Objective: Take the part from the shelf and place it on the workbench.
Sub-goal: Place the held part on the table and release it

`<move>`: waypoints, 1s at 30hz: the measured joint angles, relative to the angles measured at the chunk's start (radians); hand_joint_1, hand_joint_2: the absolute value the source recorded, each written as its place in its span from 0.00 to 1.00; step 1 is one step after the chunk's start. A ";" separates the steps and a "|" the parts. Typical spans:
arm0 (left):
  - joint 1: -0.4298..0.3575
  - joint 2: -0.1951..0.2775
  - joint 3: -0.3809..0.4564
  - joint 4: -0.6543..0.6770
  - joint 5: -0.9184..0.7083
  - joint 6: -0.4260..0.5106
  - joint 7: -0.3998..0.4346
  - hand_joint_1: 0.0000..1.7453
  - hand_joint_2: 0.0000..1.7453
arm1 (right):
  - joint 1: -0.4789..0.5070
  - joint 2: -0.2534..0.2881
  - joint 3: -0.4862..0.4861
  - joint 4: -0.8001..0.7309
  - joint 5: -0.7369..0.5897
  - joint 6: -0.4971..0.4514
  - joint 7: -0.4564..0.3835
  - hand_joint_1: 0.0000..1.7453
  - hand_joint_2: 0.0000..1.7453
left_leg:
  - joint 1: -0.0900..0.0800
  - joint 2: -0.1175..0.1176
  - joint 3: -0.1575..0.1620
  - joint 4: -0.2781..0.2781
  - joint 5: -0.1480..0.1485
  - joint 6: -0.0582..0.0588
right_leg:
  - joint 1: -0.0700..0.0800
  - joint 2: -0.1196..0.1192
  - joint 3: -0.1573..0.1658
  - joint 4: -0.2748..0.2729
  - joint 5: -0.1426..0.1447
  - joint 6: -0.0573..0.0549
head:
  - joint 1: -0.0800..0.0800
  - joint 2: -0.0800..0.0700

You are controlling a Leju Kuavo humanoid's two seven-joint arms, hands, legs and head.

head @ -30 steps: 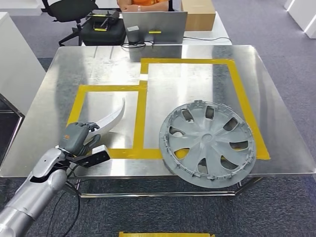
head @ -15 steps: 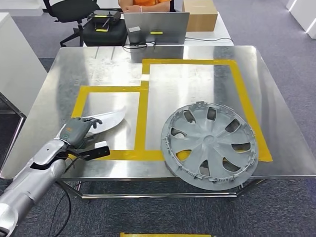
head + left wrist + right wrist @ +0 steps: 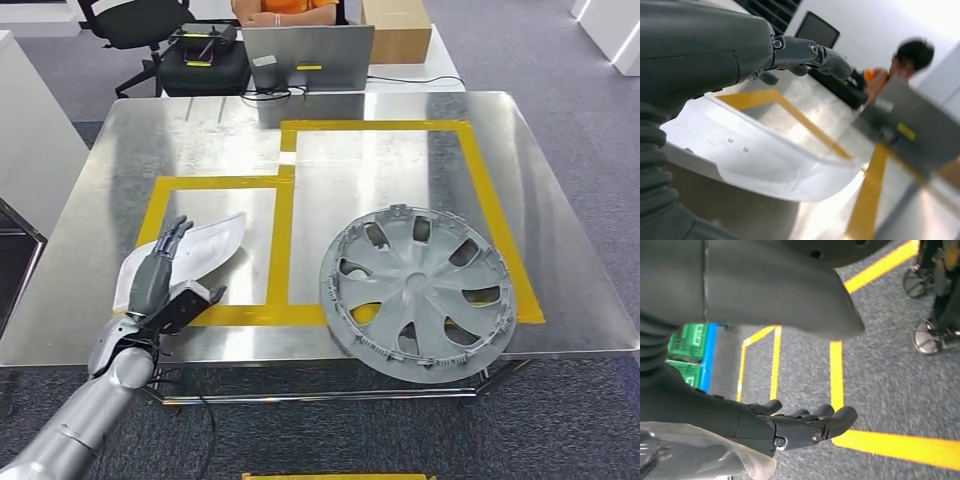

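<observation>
The part, a curved white panel [image 3: 204, 243], lies flat on the steel workbench [image 3: 362, 190], partly inside the left yellow-taped box. My left hand [image 3: 161, 275] is over its near end with fingers [image 3: 175, 235] stretched out and apart, holding nothing. In the left wrist view the white panel [image 3: 764, 162] lies below the straight fingers [image 3: 810, 52] with a gap between them. The right wrist view has my right hand [image 3: 798, 426] hanging over the carpet, fingers extended and holding nothing.
A grey hubcap [image 3: 419, 290] lies in the right taped box, overhanging the table's near edge. At the far side stand a laptop [image 3: 308, 55], a cardboard box [image 3: 396, 28] and a seated person [image 3: 283, 10]. A white cabinet [image 3: 30, 130] stands at left.
My left hand has let go of the white panel and spread its fingers. The panel has dropped from tilted to flat on the table. The camera shifted slightly.
</observation>
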 joint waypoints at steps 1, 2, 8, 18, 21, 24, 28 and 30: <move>0.030 -0.020 0.019 -0.055 0.034 0.024 -0.001 0.00 0.00 | 0.001 0.003 -0.001 0.000 -0.005 -0.005 0.000 0.00 0.00 | 0.000 0.000 0.000 -0.003 0.002 0.005 | -0.001 0.000 0.001 -0.002 0.001 0.006 | 0.000 0.000; 0.061 -0.040 0.038 -0.111 0.069 0.046 -0.002 0.00 0.00 | 0.002 0.005 -0.002 0.000 -0.009 -0.009 0.000 0.00 0.00 | 0.001 0.000 0.001 -0.007 0.004 0.011 | -0.002 0.000 0.000 -0.001 -0.002 0.012 | 0.000 0.000; 0.203 -0.123 0.108 -0.384 0.252 0.103 -0.011 0.00 0.00 | 0.007 0.023 -0.018 0.000 -0.031 -0.029 0.000 0.00 0.00 | 0.007 0.006 0.001 -0.014 0.015 0.032 | -0.008 -0.006 -0.117 0.274 -0.148 0.034 | 0.011 0.000; 0.308 -0.161 0.160 -0.570 0.322 0.166 -0.081 0.00 0.00 | 0.008 0.037 -0.040 0.000 -0.051 -0.043 0.002 0.00 0.00 | 0.004 0.003 -0.010 0.007 0.010 -0.006 | -0.007 -0.007 0.041 -0.007 -0.023 0.003 | 0.009 0.000; 0.356 -0.163 0.168 -0.613 0.327 0.199 -0.096 0.00 0.00 | 0.008 0.045 -0.051 -0.001 -0.059 -0.049 0.007 0.00 0.00 | 0.007 0.002 -0.058 0.142 -0.093 -0.019 | -0.009 -0.012 0.027 -0.010 -0.009 -0.015 | 0.005 0.000; 0.393 -0.168 0.178 -0.634 0.340 0.217 -0.105 0.00 0.00 | 0.008 0.051 -0.058 -0.001 -0.063 -0.053 0.011 0.00 0.00 | 0.007 0.002 -0.089 0.275 -0.160 -0.022 | -0.005 -0.015 0.006 -0.010 0.006 -0.018 | 0.005 0.000; 0.409 -0.172 0.185 -0.657 0.344 0.223 -0.110 0.00 0.00 | 0.007 0.058 -0.059 -0.001 -0.063 -0.057 0.012 0.00 0.00 | 0.003 0.002 0.064 0.038 -0.076 -0.002 | 0.000 -0.014 -0.014 -0.008 0.026 -0.009 | 0.006 0.000; 0.411 -0.174 0.186 -0.665 0.344 0.223 -0.111 0.00 0.00 | 0.007 0.060 -0.059 -0.001 -0.063 -0.057 0.012 0.00 0.00 | -0.003 0.002 0.100 -0.032 -0.061 0.008 | 0.001 -0.016 -0.018 -0.007 0.036 0.002 | 0.006 0.000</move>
